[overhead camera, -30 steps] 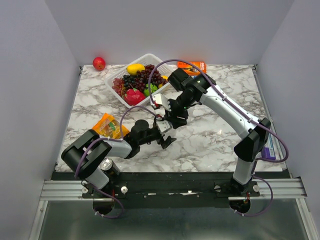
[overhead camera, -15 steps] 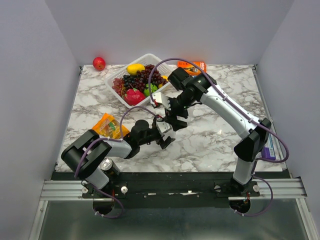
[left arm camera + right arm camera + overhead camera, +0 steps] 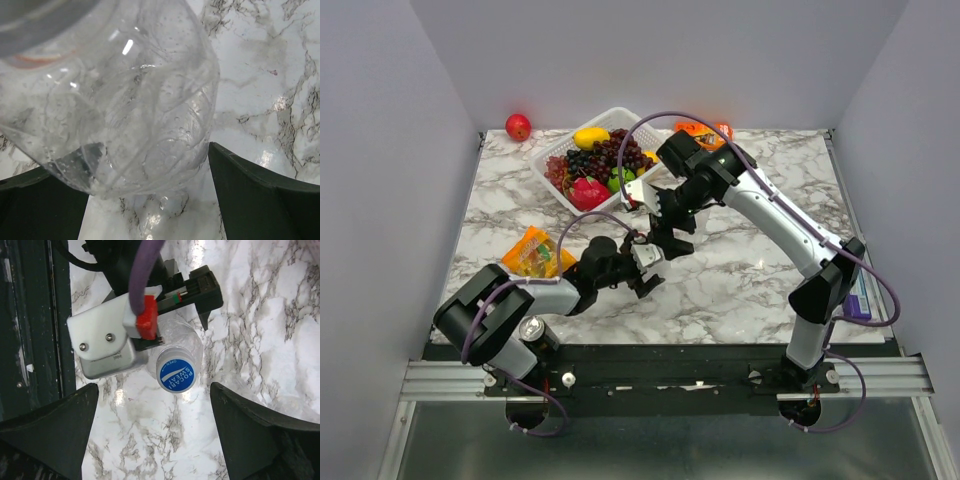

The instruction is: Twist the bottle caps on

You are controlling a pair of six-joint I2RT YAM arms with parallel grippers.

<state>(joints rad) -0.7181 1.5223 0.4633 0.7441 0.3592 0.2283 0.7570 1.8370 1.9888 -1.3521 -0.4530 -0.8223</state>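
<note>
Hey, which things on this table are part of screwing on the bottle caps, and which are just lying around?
For the job: clear bottle; blue Pocari Sweat cap, sitting on its neck.
Lying about: fruit basket; red apple; orange snack packet; can.

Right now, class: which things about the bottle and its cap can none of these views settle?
- Left wrist view: the bottle fills the frame and runs off the top edge, so its cap is only partly seen. The left pincer is open, not squeezing the bottle.
- Right wrist view: the cap hides the neck threads, so its tightness cannot be judged.
- Top view: the right pincer hangs over the bottle, largely hiding it.
</note>
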